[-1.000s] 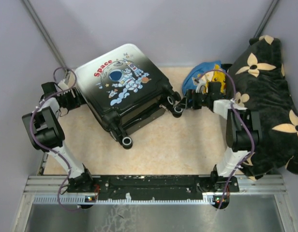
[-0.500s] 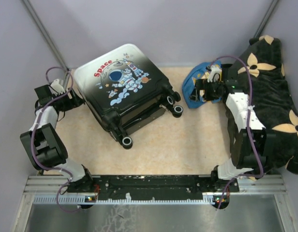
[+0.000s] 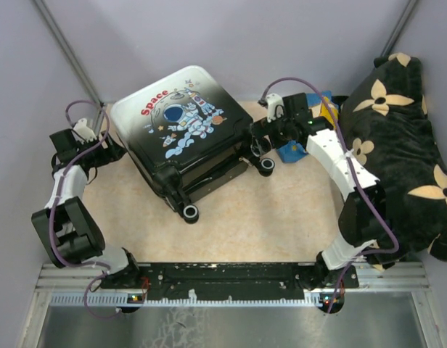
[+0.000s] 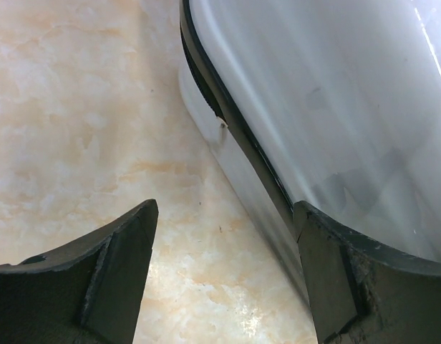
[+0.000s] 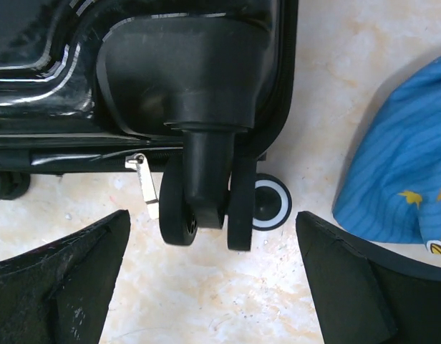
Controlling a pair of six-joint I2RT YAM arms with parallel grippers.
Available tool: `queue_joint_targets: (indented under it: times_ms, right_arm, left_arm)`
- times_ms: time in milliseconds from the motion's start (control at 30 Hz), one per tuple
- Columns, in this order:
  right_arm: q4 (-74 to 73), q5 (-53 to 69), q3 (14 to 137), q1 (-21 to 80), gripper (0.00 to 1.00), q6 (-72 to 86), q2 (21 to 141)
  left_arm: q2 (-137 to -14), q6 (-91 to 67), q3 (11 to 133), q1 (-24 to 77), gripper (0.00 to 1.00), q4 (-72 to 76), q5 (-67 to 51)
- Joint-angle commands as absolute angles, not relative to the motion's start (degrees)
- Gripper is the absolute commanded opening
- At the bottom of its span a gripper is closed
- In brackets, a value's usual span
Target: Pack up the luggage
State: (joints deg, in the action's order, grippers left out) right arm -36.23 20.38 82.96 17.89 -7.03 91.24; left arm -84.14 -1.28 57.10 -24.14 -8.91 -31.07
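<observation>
The luggage (image 3: 183, 127) lies flat on the table (image 3: 281, 217), astronaut side up, toward 11 o'clock from the table's middle, with its wheeled end pointing to about 4 o'clock. Its two shells sit together, but the pictures do not settle whether the zip is run round; a zip pull (image 5: 144, 180) hangs by the corner wheel (image 5: 199, 208). A blue cloth (image 5: 399, 165) rests outside the case at its 3 o'clock side, so packing looks unfinished if that cloth belongs inside. The left gripper (image 4: 226, 208) sits at the case's 9 o'clock edge, fingers spread on either side of the seam and holding nothing. The right gripper (image 5: 212, 215) hovers over the wheel, likewise spread and empty. The flowered cushion (image 3: 405, 145) lies at 3 o'clock, well apart.
</observation>
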Motion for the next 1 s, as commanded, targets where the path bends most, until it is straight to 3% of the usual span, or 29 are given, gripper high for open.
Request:
queue_joint_targets:
  times_ms: [0, 200, 300, 400, 567, 700, 967]
  right_arm:
    - [-35.8, 12.4, 86.2, 20.3, 0.99, -9.8, 93.9]
    - [-35.8, 10.5, 88.8, 21.3, 0.99, -11.0, 98.9]
    - [-35.4, 9.3, 89.9, 22.6, 0.92, -11.9, 99.8]
    - [-34.8, 7.6, 89.8, 23.9, 0.75, -12.9, 99.6]
    - [-35.0, 5.9, 89.1, 24.2, 0.38, -13.9, 98.3]
    - [-35.8, 5.5, 91.1, 24.2, 0.00, -14.2, 96.0]
    - [-34.3, 6.0, 93.3, 24.2, 0.00, -14.1, 86.7]
  left_arm:
    - [-81.5, -2.5, 55.7, -24.5, 0.82, -7.1, -31.4]
    - [-80.0, -5.6, 53.8, -25.4, 0.82, -5.7, -32.0]
    - [-80.1, -6.4, 53.6, -25.5, 0.82, -5.4, -32.3]
    - [-80.7, -7.2, 53.7, -25.6, 0.82, -4.9, -33.1]
    - [-82.4, -8.3, 53.7, -25.6, 0.81, -4.0, -35.2]
    - [-83.8, -9.6, 53.4, -25.6, 0.80, -3.3, -36.6]
    - [-85.7, -11.0, 53.8, -24.4, 0.79, -1.9, -40.4]
